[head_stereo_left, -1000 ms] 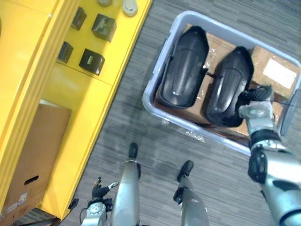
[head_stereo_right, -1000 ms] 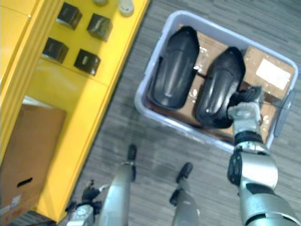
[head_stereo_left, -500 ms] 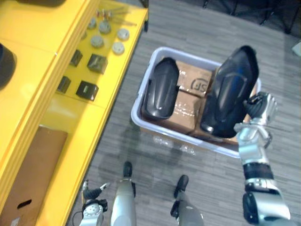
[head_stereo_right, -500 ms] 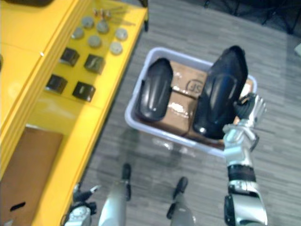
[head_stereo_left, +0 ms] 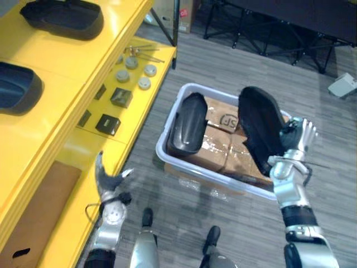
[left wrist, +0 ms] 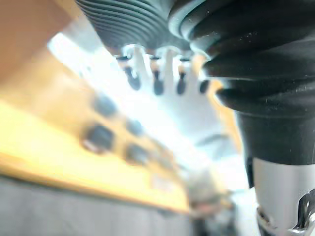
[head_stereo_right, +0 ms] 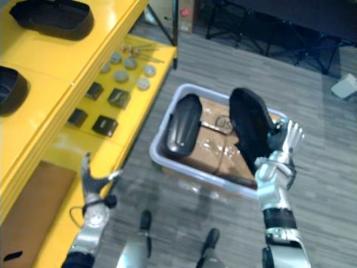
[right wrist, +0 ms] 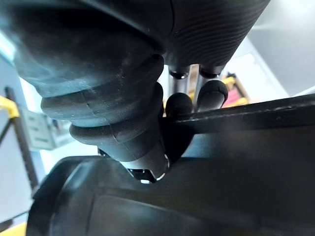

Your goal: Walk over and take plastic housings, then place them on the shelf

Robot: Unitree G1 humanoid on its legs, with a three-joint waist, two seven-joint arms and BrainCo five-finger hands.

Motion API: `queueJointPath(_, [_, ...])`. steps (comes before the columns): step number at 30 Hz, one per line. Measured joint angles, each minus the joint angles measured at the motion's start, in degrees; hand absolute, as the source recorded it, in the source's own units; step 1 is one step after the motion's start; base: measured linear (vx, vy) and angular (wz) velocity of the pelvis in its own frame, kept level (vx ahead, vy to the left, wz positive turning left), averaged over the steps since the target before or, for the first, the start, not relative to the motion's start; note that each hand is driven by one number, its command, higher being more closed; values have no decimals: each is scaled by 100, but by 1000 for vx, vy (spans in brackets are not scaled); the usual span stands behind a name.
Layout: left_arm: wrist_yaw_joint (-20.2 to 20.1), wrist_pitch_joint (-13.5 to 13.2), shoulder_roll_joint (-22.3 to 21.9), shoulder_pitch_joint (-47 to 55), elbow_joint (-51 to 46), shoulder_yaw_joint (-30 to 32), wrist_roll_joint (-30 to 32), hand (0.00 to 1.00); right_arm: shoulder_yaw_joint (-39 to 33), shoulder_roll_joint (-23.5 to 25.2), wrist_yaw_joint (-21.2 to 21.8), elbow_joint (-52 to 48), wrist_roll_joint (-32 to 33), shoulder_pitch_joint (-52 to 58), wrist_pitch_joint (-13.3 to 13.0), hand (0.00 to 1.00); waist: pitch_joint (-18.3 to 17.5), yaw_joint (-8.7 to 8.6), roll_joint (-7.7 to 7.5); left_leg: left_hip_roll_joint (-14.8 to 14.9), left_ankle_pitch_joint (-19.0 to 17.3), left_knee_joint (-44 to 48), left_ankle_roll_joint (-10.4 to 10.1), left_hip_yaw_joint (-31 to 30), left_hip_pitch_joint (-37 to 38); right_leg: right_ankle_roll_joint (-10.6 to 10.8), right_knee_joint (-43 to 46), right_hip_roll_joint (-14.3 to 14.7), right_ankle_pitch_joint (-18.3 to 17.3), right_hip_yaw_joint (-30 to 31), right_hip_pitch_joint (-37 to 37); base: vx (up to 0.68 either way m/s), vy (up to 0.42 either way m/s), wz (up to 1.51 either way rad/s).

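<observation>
housing (head_stereo_left: 261, 133) in raised right hand (head_stereo_left: 291, 149), fingers (head_stereo_left: 305, 133) pinching rim

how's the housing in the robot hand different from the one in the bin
The held housing is raised above the bin, pinched by the right robot hand; the other housing lies in the bin on cardboard boxes. The held housing stands steeply tilted; the other housing lies domed side up. Both are black elongated shells.

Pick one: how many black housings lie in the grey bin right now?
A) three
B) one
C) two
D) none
B: one housing lies in the bin on the cardboard boxes; the second housing is held up in the right hand.
</observation>
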Motion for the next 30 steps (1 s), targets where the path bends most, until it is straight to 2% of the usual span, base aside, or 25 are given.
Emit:
queueJointPath(4, [-210,-127,-26,-930,32,-329,-826,0,295,-164,142,1258,218,-1461,30,100,59,7,37,28,83,105,21,21,-433,-40,-3,23,176,40,-423,-81,11,-6])
queueJointPath(6, [-312,-141,-74,-1543,128,-556,-1323,0,387,-231,240,1943,339,-2177,47,100,253,26,117,36,83,251,26,-7,-572,-61,0,32,246,39,-489,-72,10,1])
queueJointPath(9, [-319,-211,-226,-2186,195,-680,-1602,0,386,-340,279,2352,472,-2683,65,100,552,23,211,45,70,406,40,-81,-801,-64,22,49,284,22,-617,-95,15,5])
queueJointPath(13, [-317,-192,-255,-2704,558,-777,-1686,0,385,-350,278,2609,628,-2913,193,100,804,-20,220,71,67,489,49,-97,-1038,-64,103,72,291,21,-838,-49,4,-2])
queueJointPath(17, [-319,-59,-280,-3034,976,-948,-1821,0,382,-365,273,2886,702,-3144,283,100,843,-56,228,79,73,547,50,-111,-1177,-47,103,85,303,16,-948,8,0,1])
queueJointPath(21, [-350,29,-465,-3636,1425,-955,-2218,0,392,-365,268,2908,783,-3492,281,100,853,-142,224,75,72,591,50,-127,-1300,-24,83,87,321,15,-1019,16,4,2])
queueJointPath(28, [-477,38,-650,-4030,1836,-1170,-2887,0,624,-319,263,2941,824,-3569,275,100,854,-170,225,87,71,607,51,-116,-1295,-24,83,95,321,36,-1018,0,0,0])
queueJointPath(30, [-487,34,-707,-4089,1886,-1220,-3119,0,633,-318,277,3211,1064,-3694,265,100,855,-176,226,92,68,608,52,-119,-1297,-24,83,100,321,36,-1019,0,0,0])
